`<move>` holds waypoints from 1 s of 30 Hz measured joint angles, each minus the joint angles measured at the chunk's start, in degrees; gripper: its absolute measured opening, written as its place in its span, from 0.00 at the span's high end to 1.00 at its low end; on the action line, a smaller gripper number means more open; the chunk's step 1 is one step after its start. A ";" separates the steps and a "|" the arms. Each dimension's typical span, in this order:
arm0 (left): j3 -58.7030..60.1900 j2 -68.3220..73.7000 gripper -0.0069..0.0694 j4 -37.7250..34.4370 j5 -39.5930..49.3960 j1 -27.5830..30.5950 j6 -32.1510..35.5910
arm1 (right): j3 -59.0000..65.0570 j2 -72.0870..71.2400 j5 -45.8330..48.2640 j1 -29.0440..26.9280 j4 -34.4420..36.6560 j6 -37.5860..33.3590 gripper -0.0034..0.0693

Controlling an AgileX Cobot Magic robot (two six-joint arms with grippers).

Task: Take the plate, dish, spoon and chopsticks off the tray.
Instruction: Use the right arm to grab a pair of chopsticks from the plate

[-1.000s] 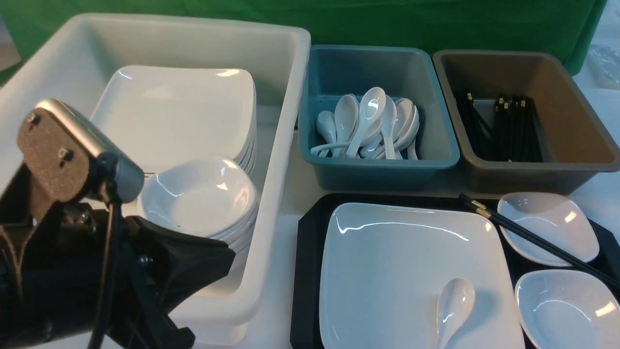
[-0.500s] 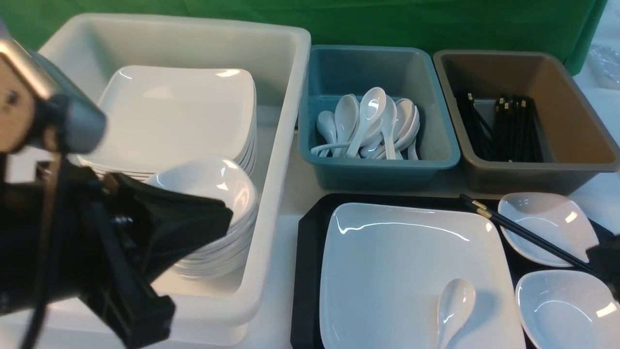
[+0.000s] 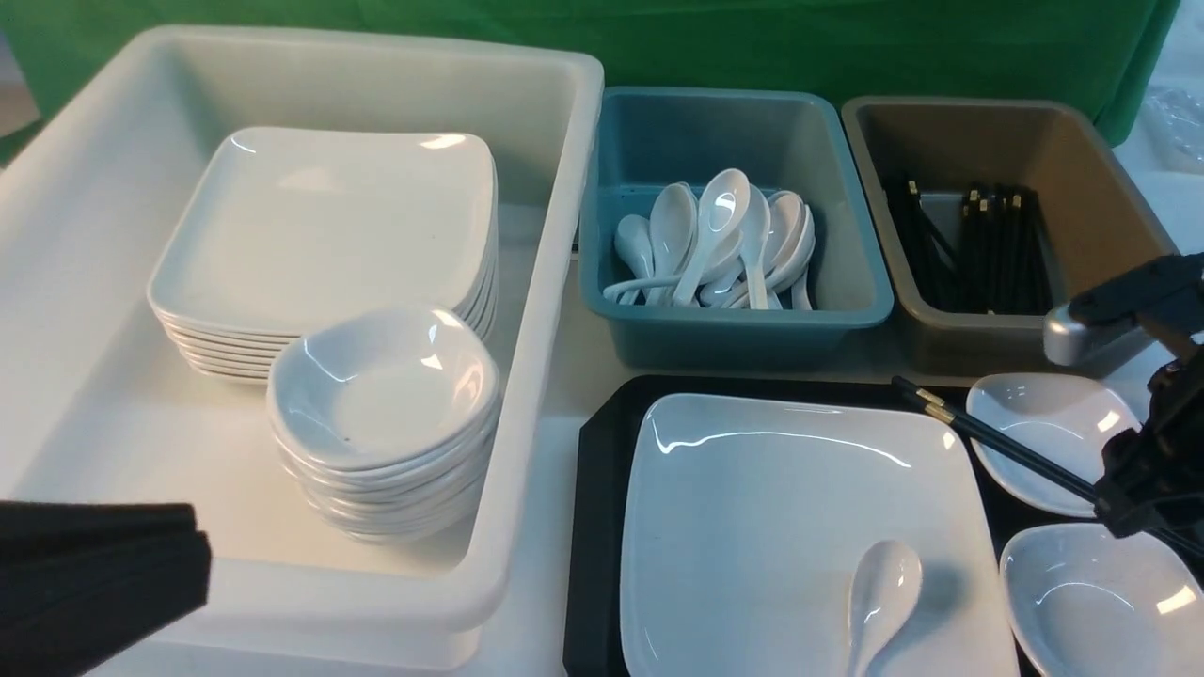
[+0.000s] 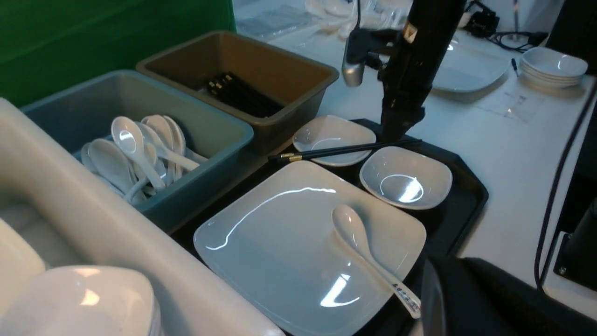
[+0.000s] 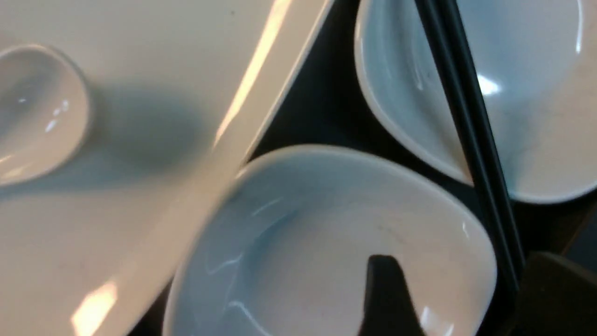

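The black tray (image 3: pixel 599 489) holds the white square plate (image 3: pixel 781 508) with the spoon (image 3: pixel 879 592) lying on it. Two small white dishes (image 3: pixel 1053 423) (image 3: pixel 1091 602) sit on its right side. The black chopsticks (image 3: pixel 1006 449) lie slanted across the far dish. My right gripper (image 3: pixel 1143 498) hangs over the chopsticks' thin ends. In the right wrist view it (image 5: pixel 471 298) is open, with one finger (image 5: pixel 387 298) over the near dish (image 5: pixel 303 233) and the chopsticks (image 5: pixel 471 130) running between the fingers. Of my left gripper only a dark finger (image 4: pixel 466 298) shows, in the bottom left corner of the front view.
A white tub (image 3: pixel 555 282) on the left holds a stack of square plates (image 3: pixel 329 226) and a stack of small dishes (image 3: pixel 386 395). A teal bin (image 3: pixel 743 338) with spoons and a brown bin (image 3: pixel 1110 188) with chopsticks stand behind the tray.
My left arm has drawn back from over the tub to the bottom left corner. My right arm has come in from the right and down over the chopsticks.
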 joint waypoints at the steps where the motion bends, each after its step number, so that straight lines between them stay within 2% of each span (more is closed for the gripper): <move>1: 0.00 -0.54 0.88 0.00 0.00 0.00 0.00 | -0.62 1.23 -0.53 -0.06 0.14 -0.12 0.35; 3: -0.06 -1.08 0.88 0.00 0.22 0.00 0.06 | -2.84 4.25 -1.50 -0.07 0.20 -0.52 0.31; 8: -0.12 -1.08 0.88 0.00 1.28 0.00 0.06 | -6.73 8.34 -1.76 -0.07 0.26 -0.58 0.30; 17: -0.12 -1.08 0.88 0.10 1.45 0.00 0.06 | -10.52 15.31 -1.39 -0.07 -0.07 -0.97 0.30; 24: -0.12 -1.08 0.88 0.15 1.61 0.00 0.06 | -10.65 16.47 -5.11 -1.06 -1.47 -0.97 0.30; 30: -0.12 -1.08 0.88 0.04 1.68 0.00 -0.18 | -10.70 17.48 -5.30 -2.18 -1.52 -0.97 0.34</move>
